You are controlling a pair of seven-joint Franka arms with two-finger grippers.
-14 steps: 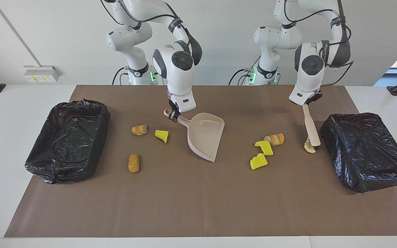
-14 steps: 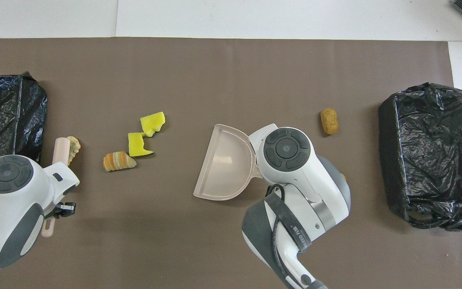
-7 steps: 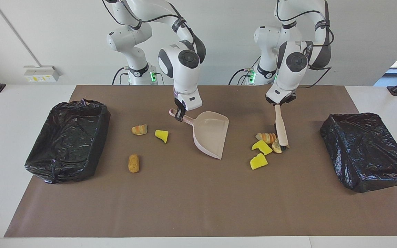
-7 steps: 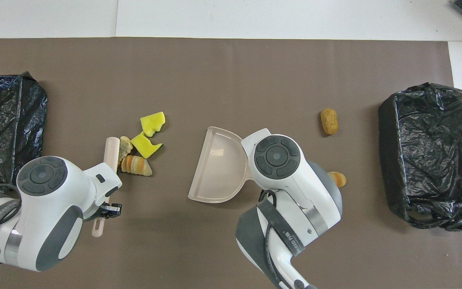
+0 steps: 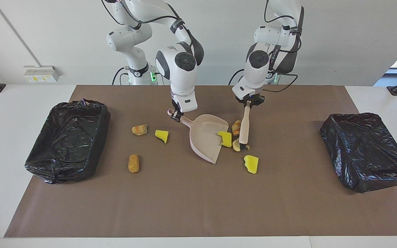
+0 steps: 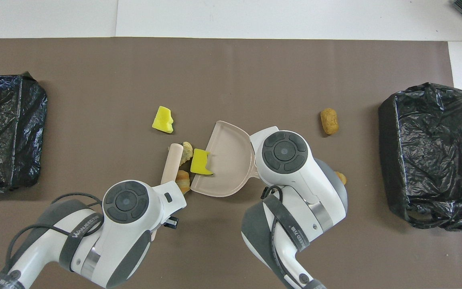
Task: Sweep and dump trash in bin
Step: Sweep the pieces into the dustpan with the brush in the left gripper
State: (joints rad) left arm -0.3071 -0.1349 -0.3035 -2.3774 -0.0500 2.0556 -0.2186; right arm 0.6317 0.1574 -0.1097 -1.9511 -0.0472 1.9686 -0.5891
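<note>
My right gripper [image 5: 175, 115] is shut on the handle of the beige dustpan [image 5: 207, 137], which rests on the brown mat with its mouth toward the left arm's end. My left gripper [image 5: 249, 102] is shut on the beige hand brush [image 5: 244, 125], whose head touches the mat beside the pan's mouth. Of the trash, one yellow sponge chunk [image 5: 225, 138] lies on the pan's lip. A striped bread piece [image 5: 236, 127] and a tan piece [image 5: 236, 144] lie between brush and pan. Another yellow chunk [image 5: 251, 164] lies apart, farther from the robots.
Toward the right arm's end lie a striped bread piece [image 5: 139, 129], a yellow chunk [image 5: 162, 135] and a brown bread piece [image 5: 133, 163]. Black-bag-lined bins stand at the right arm's end [image 5: 60, 168] and the left arm's end [image 5: 374, 179].
My left arm swept the brush toward the dustpan, pushing pieces along; one yellow chunk now lies on the pan's lip. The other yellow chunk was left behind. The dustpan shifted slightly.
</note>
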